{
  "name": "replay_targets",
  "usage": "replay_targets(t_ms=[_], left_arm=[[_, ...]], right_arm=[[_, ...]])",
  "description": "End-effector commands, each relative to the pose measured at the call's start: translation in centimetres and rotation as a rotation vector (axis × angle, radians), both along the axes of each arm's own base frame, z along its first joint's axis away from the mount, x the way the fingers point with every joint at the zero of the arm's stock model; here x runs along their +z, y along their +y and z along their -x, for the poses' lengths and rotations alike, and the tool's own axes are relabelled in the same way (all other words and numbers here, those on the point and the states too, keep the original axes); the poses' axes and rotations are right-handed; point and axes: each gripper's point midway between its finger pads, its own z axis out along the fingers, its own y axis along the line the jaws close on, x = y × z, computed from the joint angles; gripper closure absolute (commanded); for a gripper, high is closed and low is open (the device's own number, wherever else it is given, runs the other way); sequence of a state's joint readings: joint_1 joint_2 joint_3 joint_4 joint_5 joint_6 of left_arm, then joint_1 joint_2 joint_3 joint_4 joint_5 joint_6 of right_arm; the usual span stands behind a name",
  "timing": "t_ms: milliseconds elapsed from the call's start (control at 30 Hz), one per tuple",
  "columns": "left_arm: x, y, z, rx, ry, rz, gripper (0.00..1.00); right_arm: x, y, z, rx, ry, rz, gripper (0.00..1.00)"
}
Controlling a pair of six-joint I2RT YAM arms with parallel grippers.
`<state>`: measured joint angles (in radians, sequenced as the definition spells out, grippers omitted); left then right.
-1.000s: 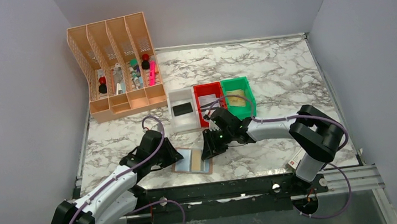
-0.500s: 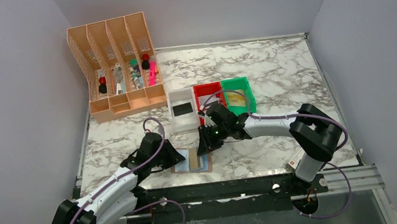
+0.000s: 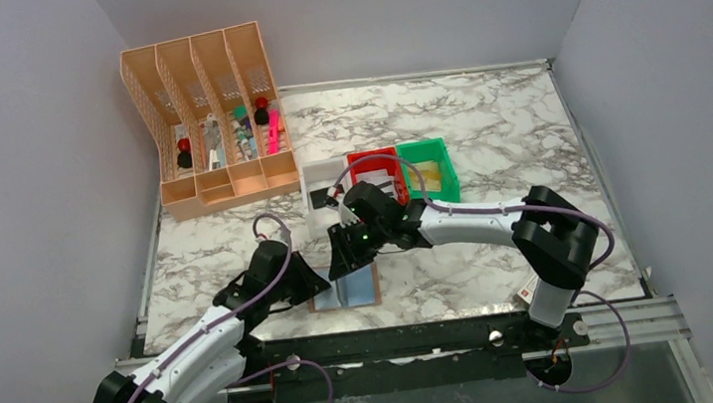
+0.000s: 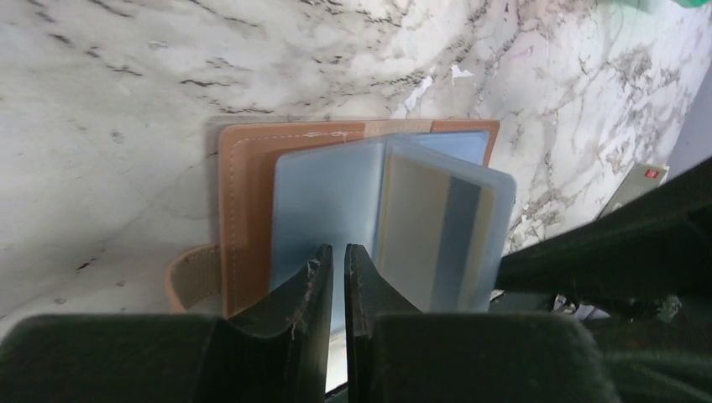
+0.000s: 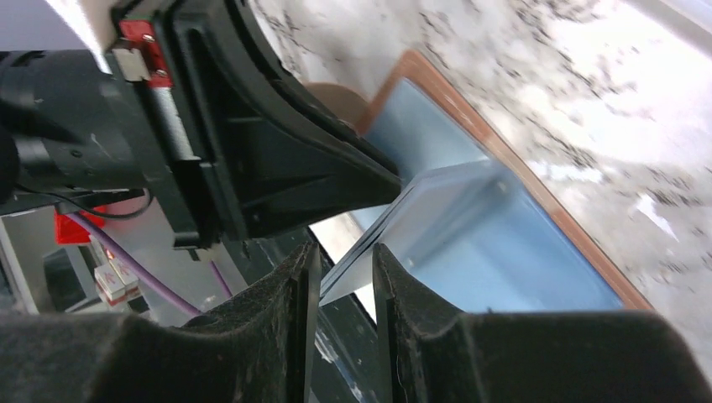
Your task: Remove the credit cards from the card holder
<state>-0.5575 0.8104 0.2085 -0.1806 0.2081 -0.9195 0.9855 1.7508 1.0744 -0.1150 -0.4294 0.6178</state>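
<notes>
A leaf is being turned over to the left: the card holder (image 3: 360, 287) lies open, blue faces up, at the table's (image 3: 484, 118) near edge, long axis along it, with the left gripper (image 4: 337, 256), nearly closed, bearing on its left half. The right gripper (image 5: 344, 250) straddles a raised leaf holding a card (image 4: 437, 231), grip unclear; next, lay that leaf over onto the left half.

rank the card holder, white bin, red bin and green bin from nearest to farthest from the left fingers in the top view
1. card holder, right at the left fingers, by the front edge
2. white bin, just behind
3. red bin, farther back and right
4. green bin, rightmost
</notes>
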Motion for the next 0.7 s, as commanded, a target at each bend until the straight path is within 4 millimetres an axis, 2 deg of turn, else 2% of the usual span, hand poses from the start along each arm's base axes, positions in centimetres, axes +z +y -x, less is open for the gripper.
replay_targets(t_ms=[0, 133, 233, 433, 500, 667], left_arm=[[0.6, 1.6, -1.1, 0.106, -0.018, -0.061, 0.87], [2.1, 3.1, -2.0, 0.205, -0.053, -0.097, 0.85], [3.0, 4.0, -2.4, 0.262, -0.079, -0.108, 0.8], [3.5, 4.1, -2.3, 0.271, -0.091, -0.097, 0.79], [3.6, 4.1, -2.3, 0.265, -0.09, -0.101, 0.78], [4.9, 3.4, -2.7, 0.198, -0.146, -0.097, 0.72]], right_arm=[[-0.7, 1.3, 0.3, 0.044, -0.033, 0.037, 0.65], [-2.6, 1.6, 0.7, 0.065, -0.011, 0.079, 0.65], [-3.6, 1.3, 0.6, 0.057, -0.024, 0.13, 0.65], [-6.3, -2.6, -1.9, -0.083, -0.125, 0.351, 0.66], [-5.9, -3.0, -1.9, -0.089, -0.144, 0.348, 0.66], [-3.9, -2.3, -0.8, -0.088, -0.113, 0.209, 0.64]])
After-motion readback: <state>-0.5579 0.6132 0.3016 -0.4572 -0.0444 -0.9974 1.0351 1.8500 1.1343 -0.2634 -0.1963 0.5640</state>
